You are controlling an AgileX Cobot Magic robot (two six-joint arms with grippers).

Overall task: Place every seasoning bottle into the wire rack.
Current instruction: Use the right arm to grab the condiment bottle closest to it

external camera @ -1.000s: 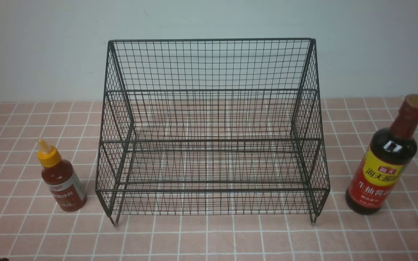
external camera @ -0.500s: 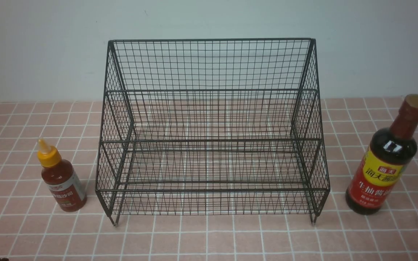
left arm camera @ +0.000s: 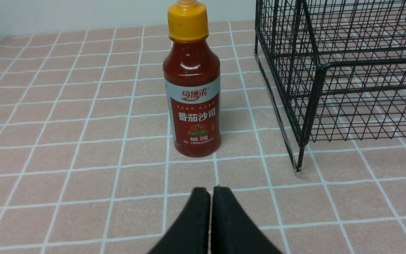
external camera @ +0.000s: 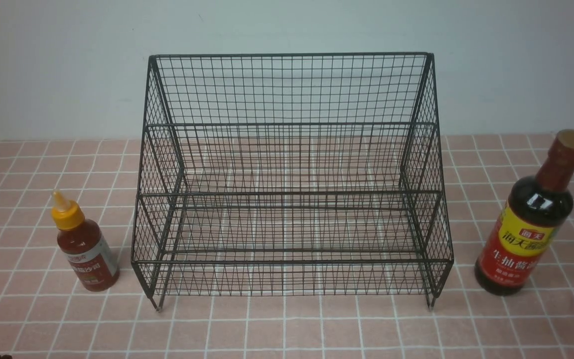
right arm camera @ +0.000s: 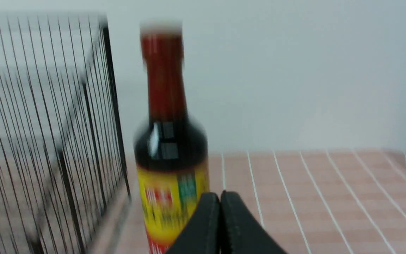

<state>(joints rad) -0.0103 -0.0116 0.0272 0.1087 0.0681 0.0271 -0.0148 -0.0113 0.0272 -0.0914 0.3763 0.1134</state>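
The left claw (left arm camera: 210,192) hangs low over the tabletop (left arm camera: 65,169). It is closed and empty, its two black fingers pressed together. Straight ahead of it, near but not touching, stands the red-sauce bottle (left arm camera: 192,95). The bottle is upright with its long axis vertical, its label facing the claw and its yellow cap on top.

The right claw (right arm camera: 220,195) is also closed and empty. The soy bottle (right arm camera: 169,141) stands upright just beyond it, slightly off the claw's line on the rack's side. That view is blurred, so the gap cannot be judged closely.

In the front view each bottle stands on its own arm's side. The red-sauce bottle is on the robot's left, just beside the front left leg of the rack (external camera: 292,174). The soy bottle is on the right, a little apart from the rack's right side. The left arm is therefore nearer the red sauce and the right arm nearer the soy.

Neither bottle is in the rack yet, so the task looks unstarted. Either claw would probably have to open, advance level and close across the bottle's body. It would then have to lift the bottle over the rack's low front edge. The tall soy bottle looks the likelier to tip if it is nudged.
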